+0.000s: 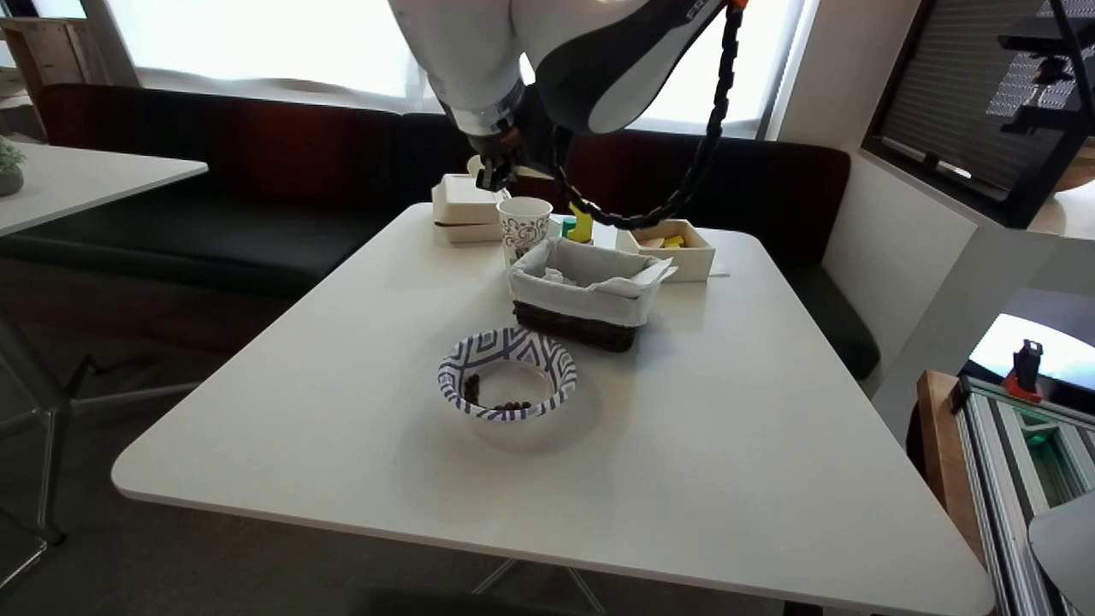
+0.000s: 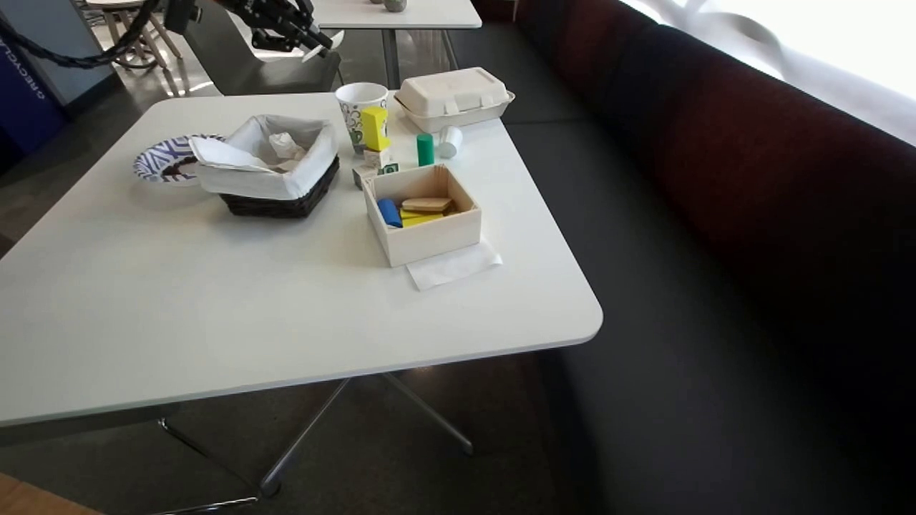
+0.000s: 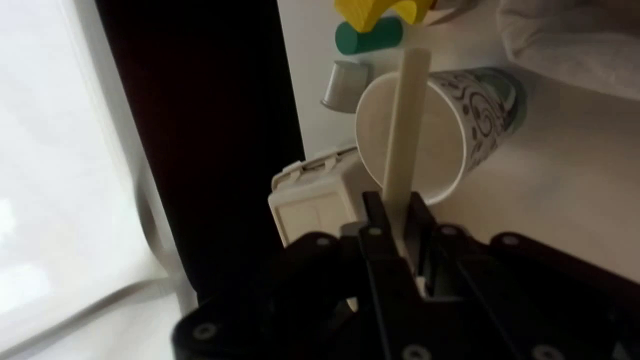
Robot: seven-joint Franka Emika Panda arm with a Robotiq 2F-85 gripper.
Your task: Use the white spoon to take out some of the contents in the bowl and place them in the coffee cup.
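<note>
1. White spoon (image 3: 406,130), slim and straight, sits in the black two-fingered gripper (image 3: 396,212), which is clamped on it; a pale length sticks out ahead.
2. In an exterior view, white shows on both sides of the gripper, raised above the white table (image 2: 215,307).
3. Seen from the wrist, that length crosses the mouth of the white cup with dark scrollwork (image 3: 480,117); whether they touch cannot be told there.
4. Its rear part is lost among the gripper's dark, blurred parts, and any load on the spoon is hard to make out.
5. Round blue-and-white patterned bowl (image 1: 505,345), with dark brown contents (image 1: 471,389), stands well apart from the gripper; in an exterior view the white-lined dark wicker basket (image 2: 279,206) hides part of it.
</note>
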